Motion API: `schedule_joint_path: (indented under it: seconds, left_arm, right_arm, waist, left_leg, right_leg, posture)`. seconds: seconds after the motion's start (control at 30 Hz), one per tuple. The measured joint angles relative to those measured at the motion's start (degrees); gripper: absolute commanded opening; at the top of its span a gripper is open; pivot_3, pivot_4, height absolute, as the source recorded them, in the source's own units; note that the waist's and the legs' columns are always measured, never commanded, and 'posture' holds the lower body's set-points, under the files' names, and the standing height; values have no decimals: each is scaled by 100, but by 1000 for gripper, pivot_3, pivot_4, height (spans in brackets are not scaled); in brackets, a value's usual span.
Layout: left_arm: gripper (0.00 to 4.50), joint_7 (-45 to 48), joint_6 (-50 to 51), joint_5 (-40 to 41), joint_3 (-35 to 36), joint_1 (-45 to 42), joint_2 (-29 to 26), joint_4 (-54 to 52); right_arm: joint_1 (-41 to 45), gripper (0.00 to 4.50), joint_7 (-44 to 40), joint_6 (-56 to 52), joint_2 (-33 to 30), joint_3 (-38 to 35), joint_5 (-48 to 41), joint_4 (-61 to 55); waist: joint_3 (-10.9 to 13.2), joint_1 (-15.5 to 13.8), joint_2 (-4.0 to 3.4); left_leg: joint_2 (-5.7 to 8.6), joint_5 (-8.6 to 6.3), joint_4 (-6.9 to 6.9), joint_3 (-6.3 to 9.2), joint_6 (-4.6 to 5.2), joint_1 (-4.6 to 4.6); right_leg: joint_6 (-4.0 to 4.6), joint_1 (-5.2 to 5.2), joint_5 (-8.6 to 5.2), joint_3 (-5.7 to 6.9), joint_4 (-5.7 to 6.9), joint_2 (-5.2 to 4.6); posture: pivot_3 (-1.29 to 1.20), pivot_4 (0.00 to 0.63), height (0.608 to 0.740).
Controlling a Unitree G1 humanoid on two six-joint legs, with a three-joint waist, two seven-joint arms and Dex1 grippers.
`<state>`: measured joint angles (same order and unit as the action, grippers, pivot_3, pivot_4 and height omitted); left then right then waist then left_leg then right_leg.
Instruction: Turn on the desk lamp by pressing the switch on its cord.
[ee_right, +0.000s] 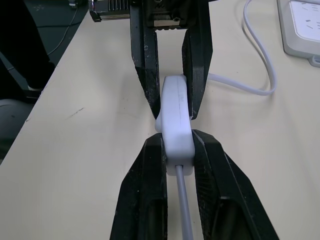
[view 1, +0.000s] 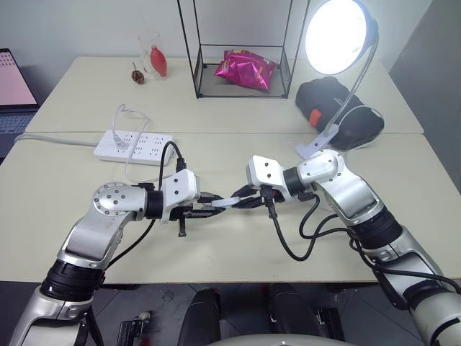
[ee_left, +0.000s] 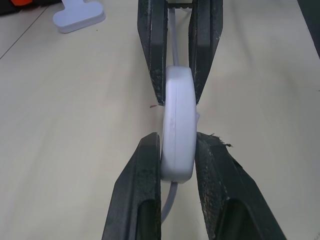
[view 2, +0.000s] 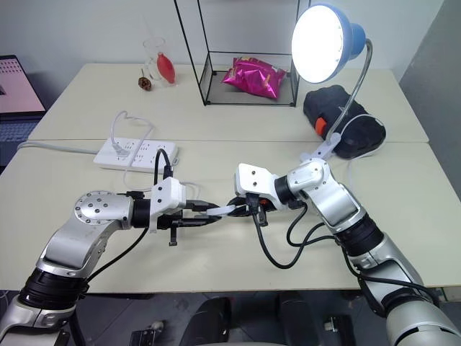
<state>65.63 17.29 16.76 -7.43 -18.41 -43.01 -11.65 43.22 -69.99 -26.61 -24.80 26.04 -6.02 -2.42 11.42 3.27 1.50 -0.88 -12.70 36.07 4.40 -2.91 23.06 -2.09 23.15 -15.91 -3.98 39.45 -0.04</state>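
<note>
The desk lamp (view 1: 338, 36) stands at the back right on its white clip base (view 1: 311, 149), and its bulb glows brightly. The white oblong switch (view 1: 225, 203) hangs just above the table between my two hands. From the left, my left gripper (view 1: 209, 207) is shut on one end of it. From the right, my right gripper (view 1: 242, 200) is shut on the other end. The wrist views show the switch (ee_left: 177, 135) squeezed edge-on between both pairs of black fingers. The thin white cord (ee_right: 183, 210) leaves each end of the switch.
A white power strip (view 1: 133, 144) with a plugged-in lead lies at the left. Behind are a wire-frame rack (view 1: 196, 68) holding a pink bag (view 1: 248, 70), a black pouch (view 1: 338, 108), a glass (view 1: 150, 50) and a laptop (view 1: 14, 83) at the far left.
</note>
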Motion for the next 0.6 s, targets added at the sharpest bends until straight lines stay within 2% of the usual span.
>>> schedule_joint_path:
  seconds: [0.07,0.27,0.4,0.6]
  left_arm:
    - [1870,-76,82,8,11,-14,52,9]
    - [2898,-102,181,47,43,3,-8,-16]
    - [2898,-96,204,105,256,163,-281,-286]
    - [2898,-140,630,515,1541,978,-979,-957]
  right_arm:
    - [0,370,21,0,45,-3,-2,0]
    - [0,370,17,50,62,-2,-4,3]
    - [0,370,39,266,90,4,34,200]
    - [26,370,338,870,289,2,262,1189]
  waist:
    - [0,1,0]
    - [0,1,0]
    - [0,8,0]
    - [1,22,-1]
  left_leg:
    - [-1,0,0,0,0,0]
    - [0,0,0,1,0,0]
    - [-4,0,0,0,0,-1]
    - [-5,0,-2,-2,0,-2]
  right_leg:
    - [0,0,0,1,0,0]
    - [1,0,1,0,1,0]
    - [2,1,1,0,0,1]
    - [0,1,-2,0,-1,1]
  posture:
    - [0,150,740]
    - [0,150,740]
    - [0,150,740]
    - [0,150,740]
